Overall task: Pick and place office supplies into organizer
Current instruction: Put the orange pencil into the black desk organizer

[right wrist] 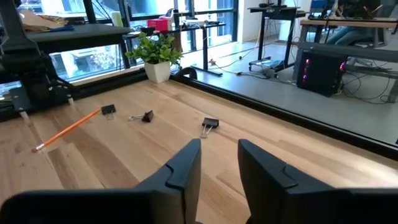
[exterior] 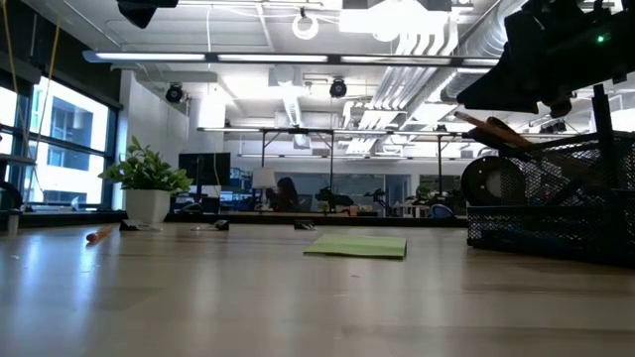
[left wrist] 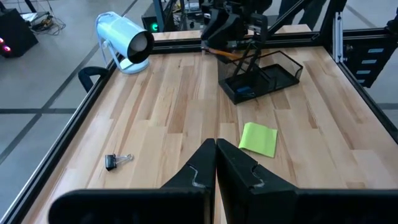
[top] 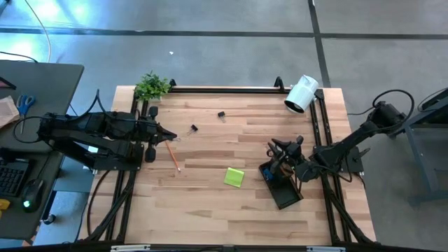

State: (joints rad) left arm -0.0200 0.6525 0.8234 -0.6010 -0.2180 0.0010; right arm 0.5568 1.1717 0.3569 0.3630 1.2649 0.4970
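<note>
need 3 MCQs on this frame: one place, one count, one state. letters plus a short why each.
1. Where does the orange pencil lie?
A. inside the organizer
B. on the table near the left gripper
C. beside the white camera

2. How many black binder clips show on the table in the right wrist view?
A. one
B. three
C. five

3. How do the left gripper's fingers stand?
A. shut, holding nothing
B. wide open
C. shut on the sticky-note pad

Answers:
1 B: the high view shows it on the bare wood by the left gripper, far from the organizer.
2 B: three clips lie there.
3 A: the left wrist view shows the fingers pressed together, while the sticky-note pad lies on the table.
</note>
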